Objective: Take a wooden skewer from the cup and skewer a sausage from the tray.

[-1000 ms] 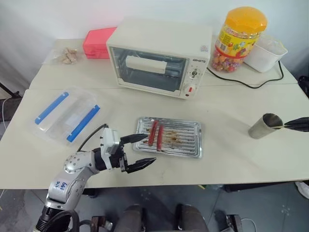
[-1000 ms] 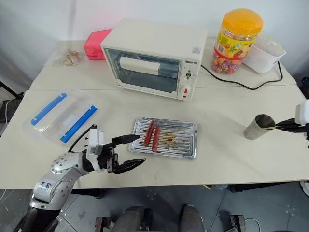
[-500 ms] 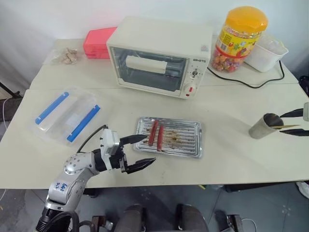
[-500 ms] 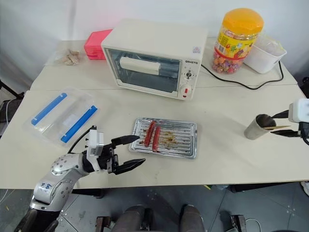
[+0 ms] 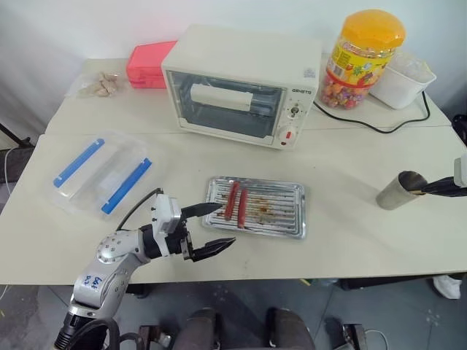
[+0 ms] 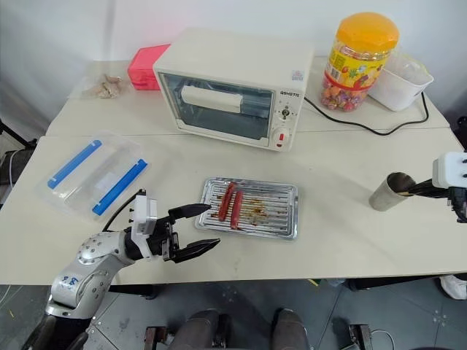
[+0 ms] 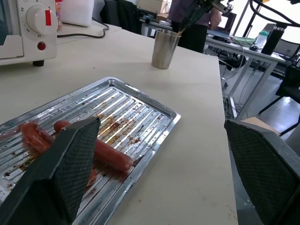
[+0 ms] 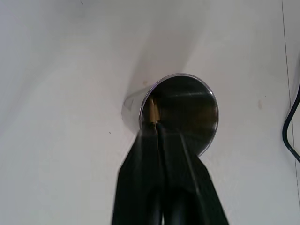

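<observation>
Both head eyes look down over the table point(image 5: 350, 219); each wrist camera sights close along its pincer.

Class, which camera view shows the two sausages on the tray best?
The left wrist view: the sausages lie close up on the ridged tray, partly behind one tool finger. Both eye views show them whole but small, side by side at the tray's left end.

Ridged shiny metal tray point(image 5: 288, 195); smooth metal cup point(image 5: 398, 191)
</observation>
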{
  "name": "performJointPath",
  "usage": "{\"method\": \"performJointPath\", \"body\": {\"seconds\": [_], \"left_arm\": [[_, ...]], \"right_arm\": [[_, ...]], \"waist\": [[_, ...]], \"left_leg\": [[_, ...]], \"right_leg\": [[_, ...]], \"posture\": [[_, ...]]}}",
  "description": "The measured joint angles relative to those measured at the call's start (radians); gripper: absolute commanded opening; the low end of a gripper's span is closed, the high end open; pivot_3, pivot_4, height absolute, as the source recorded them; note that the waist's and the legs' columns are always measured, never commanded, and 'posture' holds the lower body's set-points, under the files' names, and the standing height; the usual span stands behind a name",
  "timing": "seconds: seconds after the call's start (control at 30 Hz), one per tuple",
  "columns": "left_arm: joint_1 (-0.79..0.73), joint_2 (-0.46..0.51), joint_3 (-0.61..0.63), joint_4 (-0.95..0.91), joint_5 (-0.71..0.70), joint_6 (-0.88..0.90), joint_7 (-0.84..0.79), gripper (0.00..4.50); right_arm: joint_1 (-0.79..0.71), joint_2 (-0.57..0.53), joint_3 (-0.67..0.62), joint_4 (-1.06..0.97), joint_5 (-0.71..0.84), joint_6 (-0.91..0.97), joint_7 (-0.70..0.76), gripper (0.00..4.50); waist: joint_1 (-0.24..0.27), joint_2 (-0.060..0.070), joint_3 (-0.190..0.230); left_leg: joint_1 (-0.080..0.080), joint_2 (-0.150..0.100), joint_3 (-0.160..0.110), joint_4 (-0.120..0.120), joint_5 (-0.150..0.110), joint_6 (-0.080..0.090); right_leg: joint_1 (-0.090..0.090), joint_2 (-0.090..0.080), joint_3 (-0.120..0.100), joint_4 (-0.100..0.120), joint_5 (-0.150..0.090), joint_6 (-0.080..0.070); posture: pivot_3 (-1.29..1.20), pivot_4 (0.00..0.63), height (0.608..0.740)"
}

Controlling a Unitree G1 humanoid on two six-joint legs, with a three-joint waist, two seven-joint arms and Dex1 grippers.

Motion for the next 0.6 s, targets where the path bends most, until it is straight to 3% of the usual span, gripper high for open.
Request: {"method": "performJointPath", "body": {"seconds": [0.33,0.43,0.57,0.6], "left_arm": [[-0.001,0.000,0.000,-0.002,0.000,0.000,0.004,4.50],[-0.001,-0.001,0.000,-0.002,0.000,0.000,0.004,4.50],[-0.002,-0.002,0.000,-0.002,0.000,0.000,0.005,4.50],[-0.002,-0.002,0.000,-0.002,0.000,0.000,0.005,4.50]], "right_arm": [[0.004,-0.051,0.000,-0.050,0.011,0.078,0.001,0.07],[0.017,-0.062,-0.001,-0.064,0.014,0.137,0.001,0.65],[0.042,-0.063,0.000,-0.046,-0.005,0.057,0.000,1.97],[0.039,-0.063,0.000,-0.036,-0.013,0.034,0.000,1.97]], "waist": [[0.002,0.000,0.000],[0.001,0.000,0.000],[0.001,0.001,0.000],[0.000,0.001,0.000]], "left_leg": [[0.000,0.000,0.000,0.000,0.000,0.000],[0.000,0.000,0.000,0.000,0.000,0.000],[0.000,0.000,0.000,0.000,0.000,0.000],[0.000,0.000,0.000,0.000,0.000,0.000]], "right_leg": [[0.000,0.000,0.000,0.000,0.000,0.000],[0.000,0.000,0.000,0.000,0.000,0.000],[0.000,0.000,0.000,0.000,0.000,0.000],[0.000,0.000,0.000,0.000,0.000,0.000]], "posture": [[0.00,0.150,0.740],[0.00,0.150,0.740],[0.00,0.150,0.740],[0.00,0.150,0.740]]}}
